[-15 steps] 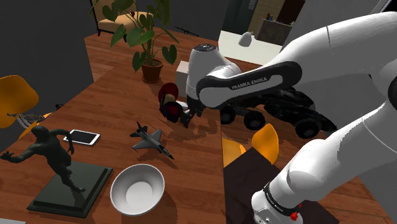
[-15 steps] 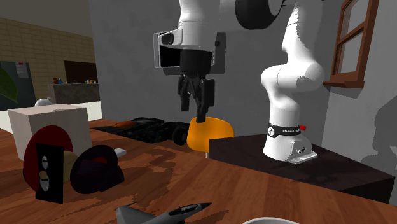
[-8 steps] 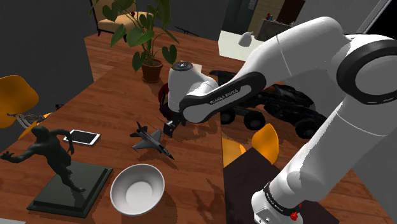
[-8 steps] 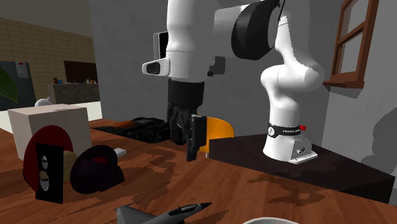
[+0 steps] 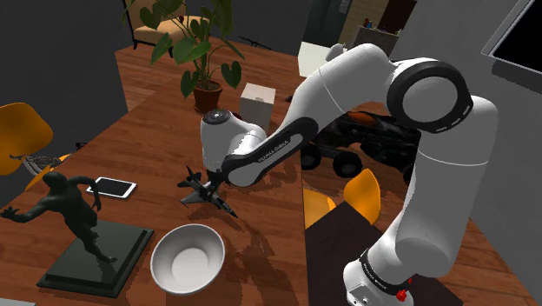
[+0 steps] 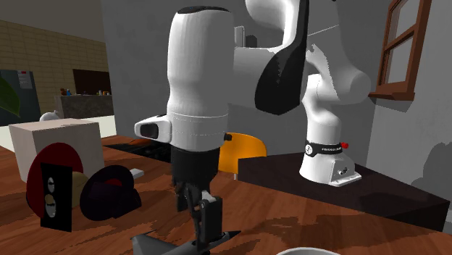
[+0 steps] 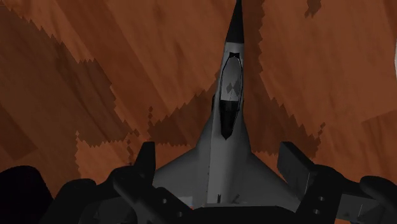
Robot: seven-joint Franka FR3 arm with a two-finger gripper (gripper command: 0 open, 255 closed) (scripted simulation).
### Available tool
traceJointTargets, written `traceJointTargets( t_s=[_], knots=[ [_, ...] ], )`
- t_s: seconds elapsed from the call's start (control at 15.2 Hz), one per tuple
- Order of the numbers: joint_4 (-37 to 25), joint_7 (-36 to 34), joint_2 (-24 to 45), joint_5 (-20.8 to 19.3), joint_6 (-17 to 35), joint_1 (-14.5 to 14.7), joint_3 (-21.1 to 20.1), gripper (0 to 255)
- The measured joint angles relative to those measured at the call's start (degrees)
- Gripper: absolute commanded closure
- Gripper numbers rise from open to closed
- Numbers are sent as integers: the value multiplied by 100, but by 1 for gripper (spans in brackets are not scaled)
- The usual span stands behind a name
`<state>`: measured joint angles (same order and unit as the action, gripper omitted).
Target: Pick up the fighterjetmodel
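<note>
The fighter jet model (image 5: 198, 193) is a small grey plane with a dark nose and canopy, lying on the brown wooden table (image 5: 156, 139). My black gripper (image 5: 214, 179) hangs low right over it. In the wrist view the jet (image 7: 230, 108) points away from the hand, its fuselage running between the two fingers (image 7: 145, 163), which stand apart over the wings without clasping it; the gripper (image 7: 219, 164) is open. In the second exterior view the gripper (image 6: 201, 219) reaches down to the jet (image 6: 217, 237) at the picture's lower edge.
A white bowl (image 5: 188, 257) lies close to the jet on the near side. A dark statue on a slab (image 5: 74, 217) and a white tablet (image 5: 114, 186) sit toward the shoulder view's left. Behind stand a potted plant (image 5: 201, 61), a white box (image 5: 259, 97) and a black toy truck (image 5: 382, 143).
The arm has swung toward the shoulder view's left and come down. The gripper went from high near the white box to just over the jet, still open.
</note>
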<state>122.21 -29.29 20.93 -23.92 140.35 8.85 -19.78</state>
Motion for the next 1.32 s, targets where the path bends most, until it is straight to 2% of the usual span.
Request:
traceJointTargets(
  t_s=[0.53,0.59,1.32],
  knots=[
    [-153,-340,580,-398,374,203,218,0],
    [-150,-364,609,-421,401,217,232,255],
    [-144,-373,600,-421,398,222,228,255]
  ],
)
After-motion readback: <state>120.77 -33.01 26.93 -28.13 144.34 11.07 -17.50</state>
